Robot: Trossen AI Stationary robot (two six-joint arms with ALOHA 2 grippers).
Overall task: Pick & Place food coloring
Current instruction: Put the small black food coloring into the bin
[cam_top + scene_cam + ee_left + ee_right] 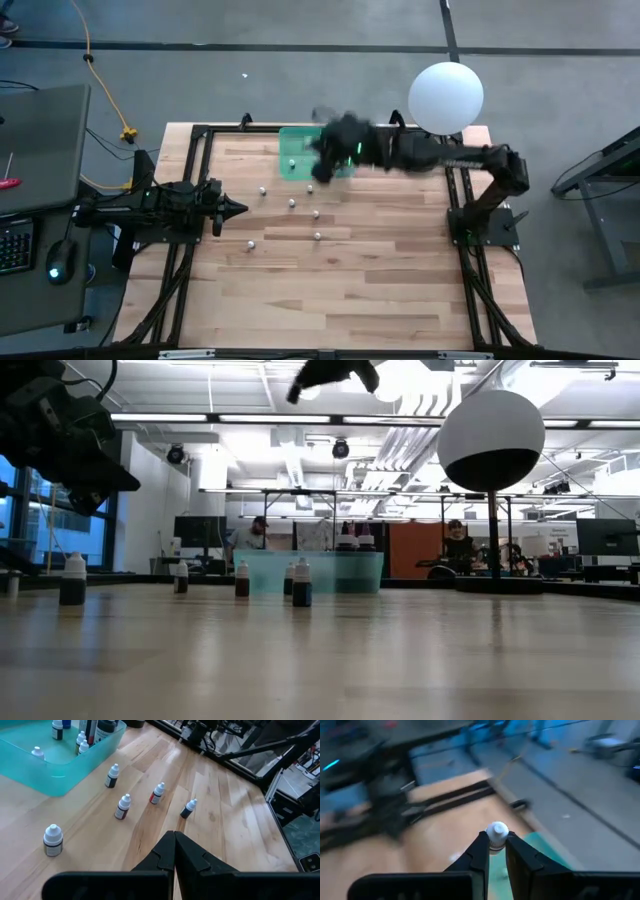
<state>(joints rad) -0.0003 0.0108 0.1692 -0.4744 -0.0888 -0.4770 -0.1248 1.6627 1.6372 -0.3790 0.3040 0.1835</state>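
Note:
Several small food coloring bottles with white caps stand upright on the wooden table (330,290), among them one (292,203), one (250,244) and one (122,806). Others stand inside the green tray (292,148), such as one (37,752). My right gripper (495,840) is raised over the tray's right part (328,150) and is shut on one bottle (496,833). My left gripper (174,845) is shut with nothing in it. It waits near the table's left edge (235,208), pointing toward the loose bottles. My right gripper pinches a small food coloring bottle between its two fingers, just below the white cap (496,831). The cap stands up between the fingertips. The bottle is lifted clear, high above the table and tray; its body is hidden behind the fingers.
A big white globe lamp (446,96) stands at the table's far right corner, close to the right arm. The tray (315,572) sits at the far edge. The table's near half holds no objects. People sit in the room beyond (457,538).

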